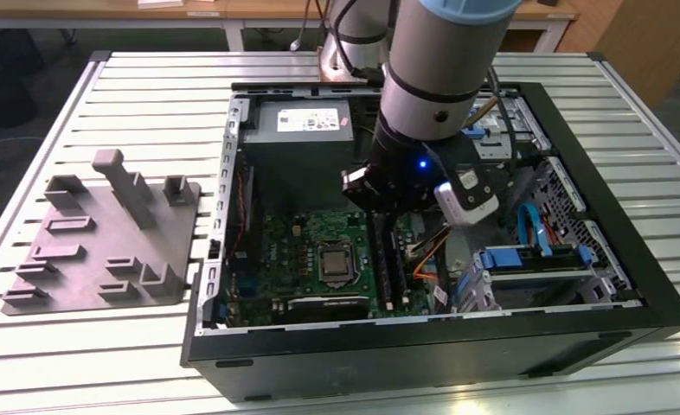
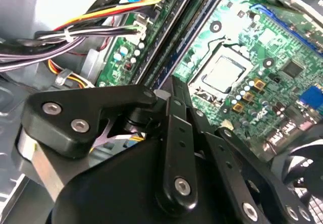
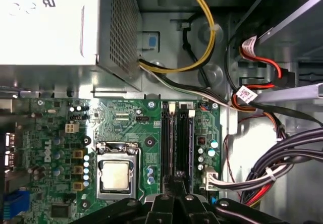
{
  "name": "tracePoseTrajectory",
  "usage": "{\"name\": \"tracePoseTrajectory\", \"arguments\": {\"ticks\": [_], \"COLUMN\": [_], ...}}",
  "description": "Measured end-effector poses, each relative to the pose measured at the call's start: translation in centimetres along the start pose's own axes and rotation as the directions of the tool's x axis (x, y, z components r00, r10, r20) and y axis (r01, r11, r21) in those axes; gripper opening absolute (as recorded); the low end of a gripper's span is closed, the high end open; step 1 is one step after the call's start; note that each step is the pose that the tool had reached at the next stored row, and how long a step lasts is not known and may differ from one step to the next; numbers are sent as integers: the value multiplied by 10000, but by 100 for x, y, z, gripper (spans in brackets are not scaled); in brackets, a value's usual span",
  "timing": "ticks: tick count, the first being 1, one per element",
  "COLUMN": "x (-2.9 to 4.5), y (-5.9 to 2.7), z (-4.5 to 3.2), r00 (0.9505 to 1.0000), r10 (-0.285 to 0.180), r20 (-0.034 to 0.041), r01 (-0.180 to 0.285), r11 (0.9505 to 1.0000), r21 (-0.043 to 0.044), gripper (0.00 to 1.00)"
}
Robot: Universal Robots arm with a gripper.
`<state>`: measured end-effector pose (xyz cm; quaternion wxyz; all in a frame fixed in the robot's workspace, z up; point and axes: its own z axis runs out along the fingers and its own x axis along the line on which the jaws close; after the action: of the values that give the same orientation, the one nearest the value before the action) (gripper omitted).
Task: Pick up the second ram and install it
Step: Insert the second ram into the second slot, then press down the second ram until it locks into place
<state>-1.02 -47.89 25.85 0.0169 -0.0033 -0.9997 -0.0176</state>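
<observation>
First wrist view is showing the black linked-finger gripper [image 3: 176,177] hanging over the green motherboard [image 3: 126,118], with its fingertips drawn together at the near end of the memory slots. They are not pinching a board edge; whether they are pressing on one, I cannot tell.

The second ram, a thin, long dark memory stick [image 3: 184,143], is standing on edge in the slot on the cable side, or so I am judging it. The other dark memory stick [image 3: 165,143] is sitting just beside it, parallel, on the side of the square metal processor socket [image 3: 117,173].

In the exterior view the gripper [image 1: 376,207] is reaching down into the open black computer case [image 1: 433,346], right above those slots.

The step in hand is looking like the install itself: the stick is already over or in its slot, not on the grey plastic fixture with upright tabs [image 1: 98,251] that is lying well apart on the slatted table [image 1: 40,363]. Seating it is calling for a straight, even push along the slot line, without tilting toward the neighbouring stick.

Counting: two memory sticks, one processor socket, one fixture, one case, one gripper.
</observation>
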Motion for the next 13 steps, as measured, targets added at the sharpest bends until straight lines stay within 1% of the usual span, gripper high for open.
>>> {"name": "tracePoseTrajectory", "arguments": {"ticks": [8,11,13], "x": [0,0,-1], "y": [0,13,52], "z": [-6,37,75], "r00": [10000,10000,10000], "r10": [1,1,-1], "r20": [0,-1,-1], "r01": [-1,-1,1], "r11": [10000,10000,10000], "r21": [2,-19,-30], "gripper": [10,10,10]}}
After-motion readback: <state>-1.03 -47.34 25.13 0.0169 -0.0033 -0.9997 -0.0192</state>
